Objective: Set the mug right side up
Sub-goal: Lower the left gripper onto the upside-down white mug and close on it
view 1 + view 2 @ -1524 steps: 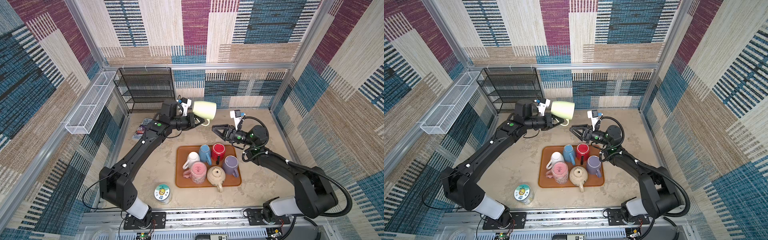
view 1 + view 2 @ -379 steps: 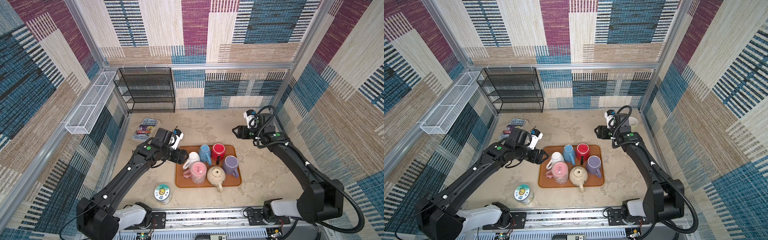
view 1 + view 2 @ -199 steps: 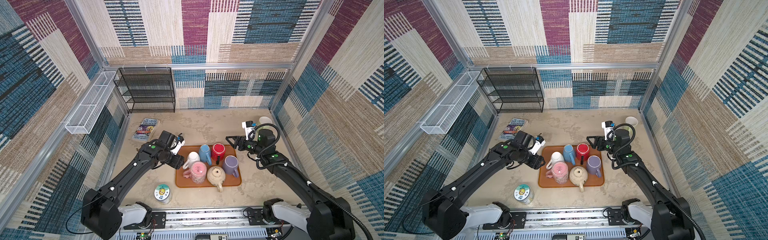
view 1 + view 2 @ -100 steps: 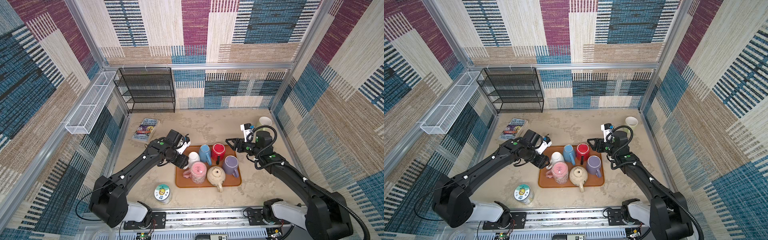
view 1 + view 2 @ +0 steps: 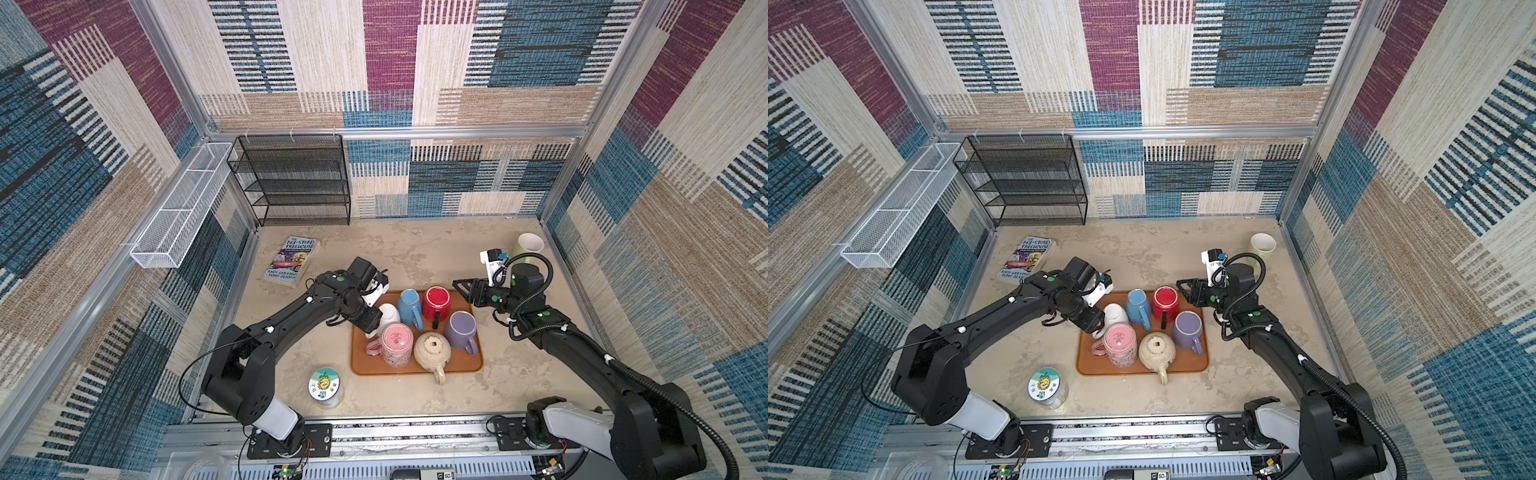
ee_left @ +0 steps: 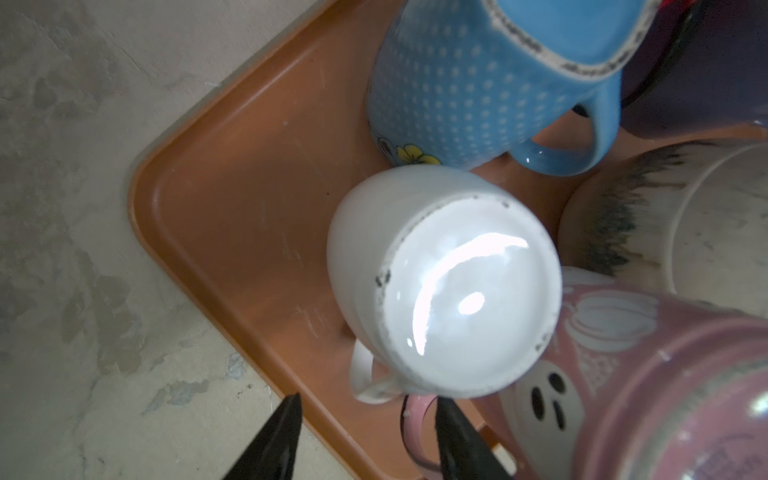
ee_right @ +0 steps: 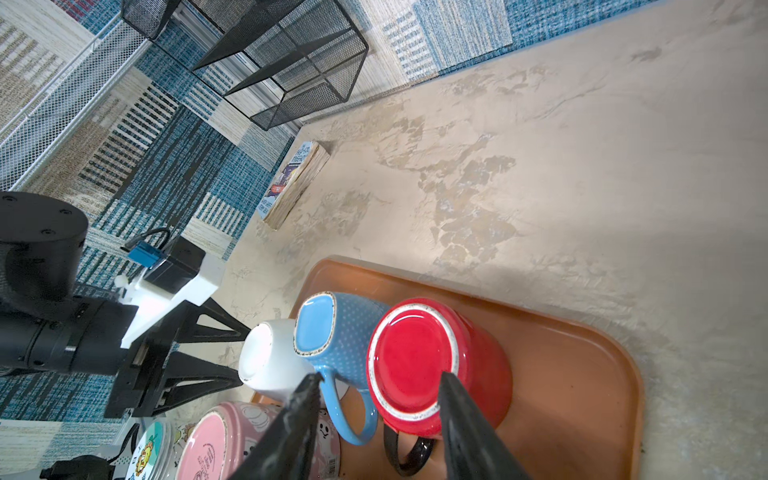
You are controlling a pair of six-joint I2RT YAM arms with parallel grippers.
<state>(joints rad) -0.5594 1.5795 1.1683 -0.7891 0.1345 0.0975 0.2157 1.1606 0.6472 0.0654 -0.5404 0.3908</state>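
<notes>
White mug (image 6: 449,291) sits upside down near a corner of the tray (image 6: 232,174). Its mouth is hidden and its handle is half tucked under the body.
Left gripper (image 6: 368,403): jaws spread, tips just short of the handle, roots cut off.
Right gripper (image 7: 380,376): jaws spread, held above and to the side of the red mug (image 7: 411,357); contact hard to judge.

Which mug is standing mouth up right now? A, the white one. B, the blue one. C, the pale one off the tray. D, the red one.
C: the pale mug stands off the tray with its open mouth up, while the red mug, blue mug and white mug on the tray show their bases.
</notes>
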